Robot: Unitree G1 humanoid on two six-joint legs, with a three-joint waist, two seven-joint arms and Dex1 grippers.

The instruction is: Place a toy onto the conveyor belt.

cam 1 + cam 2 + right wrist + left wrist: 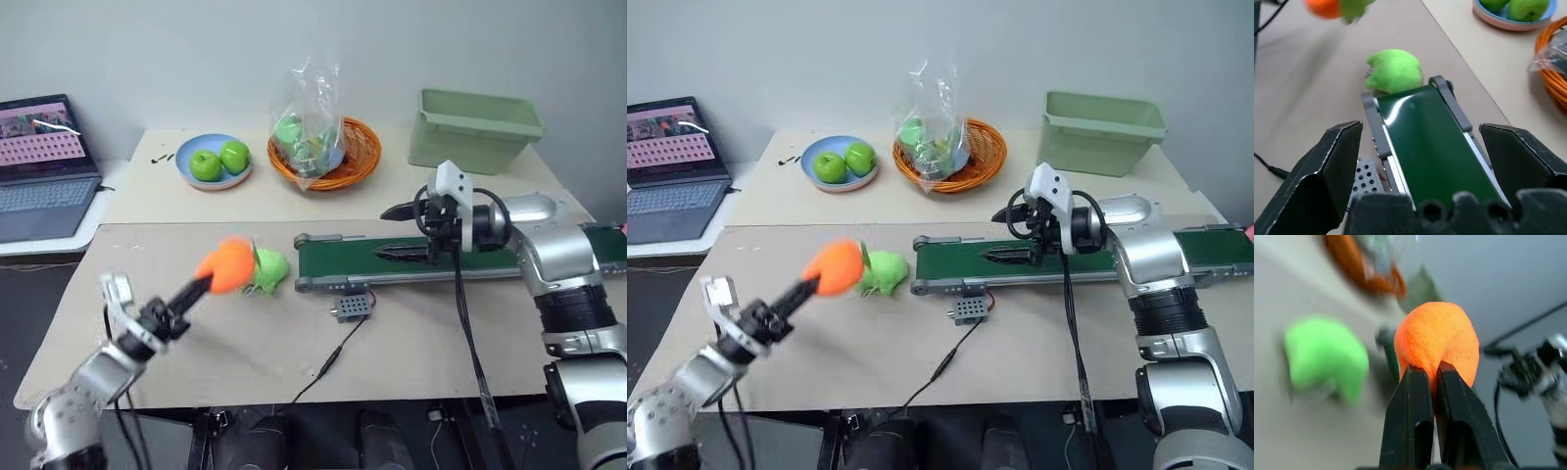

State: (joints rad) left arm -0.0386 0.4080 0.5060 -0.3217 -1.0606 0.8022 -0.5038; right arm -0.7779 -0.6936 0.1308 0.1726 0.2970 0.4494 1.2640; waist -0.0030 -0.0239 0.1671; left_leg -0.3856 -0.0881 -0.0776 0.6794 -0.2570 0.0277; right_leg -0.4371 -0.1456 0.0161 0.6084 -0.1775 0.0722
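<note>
The orange plush toy [227, 264] hangs above the table, left of the conveyor belt's end, with its green tuft toward the belt. My left gripper [201, 284] is shut on it from below and to the left; in the left wrist view the toy [1437, 340] bulges beyond the black fingers [1410, 421]. The dark green conveyor belt [333, 257] runs to the right in its grey frame. My right gripper [392, 232] hovers open over the belt [1425, 142], pointing toward its left end, with nothing between its fingers.
A lime-green plush [269, 269] lies on the table against the belt's left end. A small grey box [351, 306] with a cable sits in front of the belt. At the back stand a plate of apples [214, 162], an orange basket [323, 147], a pale green bin [475, 127] and a laptop [39, 166].
</note>
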